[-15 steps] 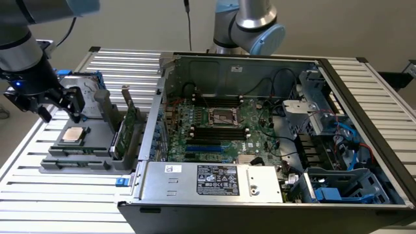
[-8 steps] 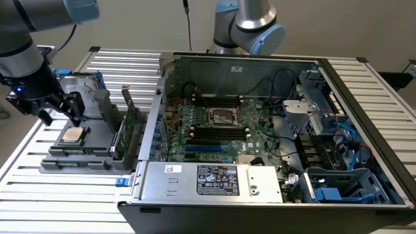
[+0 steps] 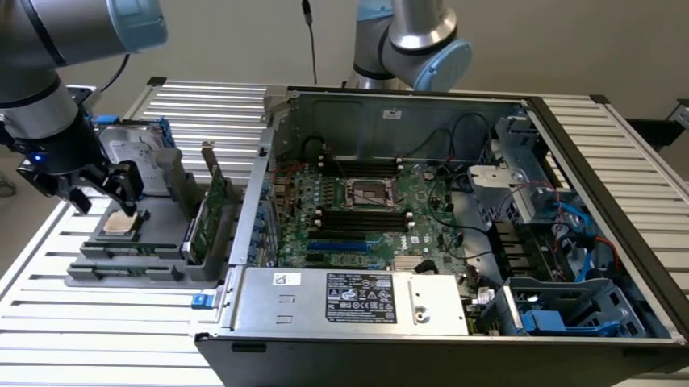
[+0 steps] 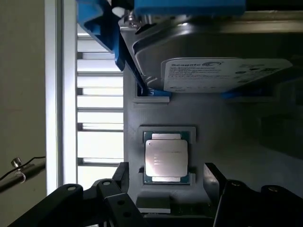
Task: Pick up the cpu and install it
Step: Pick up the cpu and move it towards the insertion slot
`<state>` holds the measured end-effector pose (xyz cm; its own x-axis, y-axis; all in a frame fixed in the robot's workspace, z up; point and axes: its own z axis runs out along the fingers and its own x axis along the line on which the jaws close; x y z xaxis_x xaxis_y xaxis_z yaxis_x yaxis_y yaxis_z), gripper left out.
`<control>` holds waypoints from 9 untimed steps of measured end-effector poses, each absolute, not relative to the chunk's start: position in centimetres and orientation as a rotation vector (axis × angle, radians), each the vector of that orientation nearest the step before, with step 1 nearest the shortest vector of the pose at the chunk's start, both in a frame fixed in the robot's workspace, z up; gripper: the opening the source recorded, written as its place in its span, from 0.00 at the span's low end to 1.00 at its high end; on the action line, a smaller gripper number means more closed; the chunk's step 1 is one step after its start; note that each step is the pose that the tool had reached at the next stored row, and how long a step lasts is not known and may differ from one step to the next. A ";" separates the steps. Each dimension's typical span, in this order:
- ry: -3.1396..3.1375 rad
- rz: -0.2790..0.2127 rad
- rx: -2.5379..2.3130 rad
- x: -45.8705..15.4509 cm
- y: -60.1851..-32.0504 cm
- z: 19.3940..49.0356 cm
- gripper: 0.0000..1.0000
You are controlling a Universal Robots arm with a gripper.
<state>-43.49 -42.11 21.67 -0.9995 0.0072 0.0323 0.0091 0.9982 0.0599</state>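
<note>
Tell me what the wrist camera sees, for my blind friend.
A small square silver cpu chip sits in a grey holder, framed by the black end effector's open fingers. Beyond it is a silver hard drive with a white label.

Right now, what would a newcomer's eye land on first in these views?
The open computer case takes up the exterior view's middle and right, with the socket mid-board. At the exterior view's left, the gripper hangs open over the cpu, which lies flat in a grey holder. The hard drive stands on edge just beyond the cpu.
</note>
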 end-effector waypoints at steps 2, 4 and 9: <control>-3.108 -0.094 -0.022 -43.5 -42.1 21.3 0.73; -3.108 -0.094 -0.034 -43.5 -42.1 20.9 0.73; -3.108 -0.095 -0.062 -43.5 -42.1 20.0 0.73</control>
